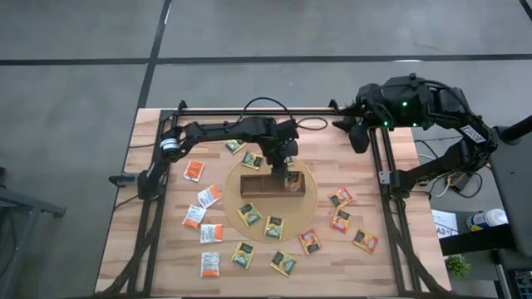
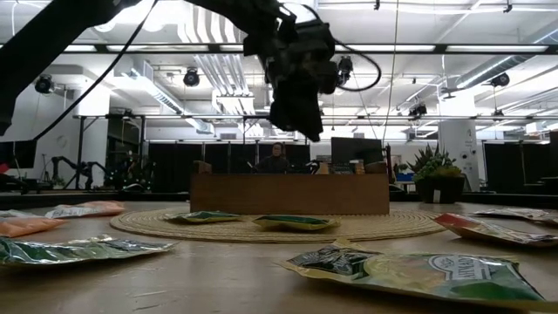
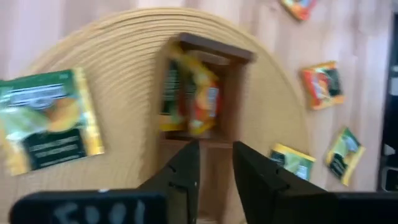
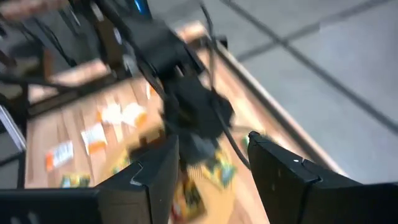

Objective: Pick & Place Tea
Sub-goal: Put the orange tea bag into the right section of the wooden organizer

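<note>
The brown wooden tray [image 1: 253,184] stands on a round woven mat [image 1: 233,189] at mid-table. Its right end compartment holds yellow-green and orange-red tea sachets [image 3: 189,93]. My left gripper [image 3: 216,165] hangs just above that compartment [image 1: 293,183], pointing steeply down, open by a narrow gap with nothing between its fingers. In the low view the left gripper [image 2: 296,113] is well clear of the tray's top. My right gripper [image 4: 211,168] is moving, raised at the back right [image 1: 357,137], open and empty. More tea sachets lie flat on the mat and the table.
Green sachets [image 1: 249,214] lie on the mat's near part, and one [image 3: 46,121] lies beside the tray. White-and-orange sachets [image 1: 194,170] are scattered on the left, orange-red ones [image 1: 341,220] on the right. A black frame rail [image 1: 386,178] runs along the table's right side.
</note>
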Tool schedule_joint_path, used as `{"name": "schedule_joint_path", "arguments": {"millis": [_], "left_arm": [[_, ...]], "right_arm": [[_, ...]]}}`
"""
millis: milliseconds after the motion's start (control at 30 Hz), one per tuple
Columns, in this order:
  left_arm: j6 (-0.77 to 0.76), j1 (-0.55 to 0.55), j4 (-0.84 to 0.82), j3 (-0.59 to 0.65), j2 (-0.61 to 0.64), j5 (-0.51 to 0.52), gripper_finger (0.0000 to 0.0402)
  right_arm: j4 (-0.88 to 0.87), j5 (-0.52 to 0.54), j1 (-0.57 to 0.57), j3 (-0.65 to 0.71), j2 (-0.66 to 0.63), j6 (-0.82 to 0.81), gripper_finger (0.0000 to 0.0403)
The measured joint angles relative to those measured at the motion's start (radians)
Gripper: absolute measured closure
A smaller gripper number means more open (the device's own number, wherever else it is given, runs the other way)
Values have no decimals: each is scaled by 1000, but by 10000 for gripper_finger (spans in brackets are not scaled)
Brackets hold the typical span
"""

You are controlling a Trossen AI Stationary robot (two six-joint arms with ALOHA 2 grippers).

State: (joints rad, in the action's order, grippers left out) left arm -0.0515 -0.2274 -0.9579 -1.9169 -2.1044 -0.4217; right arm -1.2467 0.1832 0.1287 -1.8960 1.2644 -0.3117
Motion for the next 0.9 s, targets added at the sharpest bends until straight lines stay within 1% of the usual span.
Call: {"name": "schedule_joint_path", "arguments": {"millis": [67,167,233,367,467,533,567,667,767,900], "left_arm": [[1,16,5,6,16,3,340],[0,35,8,6,35,10,382],[-8,45,21,7,55,11,396],[-13,63,72,7,119,11,399],[-29,70,115,7,169,11,399],[-26,72,148,8,204,18,399],[-18,72,161,8,220,24,399],[3,72,205,8,270,37,399],[6,72,230,19,312,75,399],[-4,73,295,86,377,98,399]], "right_arm": [[-66,0,0,12,0,-32,216],[-159,-1,0,43,-1,-81,216],[-207,-2,-2,74,-2,-97,216],[-268,-27,-11,151,-2,-126,216],[-271,-105,-19,223,-5,-152,216],[-273,-165,-38,279,-9,-146,216],[-272,-177,-52,307,-11,-137,216],[-273,-186,-94,389,-15,-86,216],[-272,-185,-119,464,-21,-49,216],[-244,-195,-125,556,-29,-46,212]]}}
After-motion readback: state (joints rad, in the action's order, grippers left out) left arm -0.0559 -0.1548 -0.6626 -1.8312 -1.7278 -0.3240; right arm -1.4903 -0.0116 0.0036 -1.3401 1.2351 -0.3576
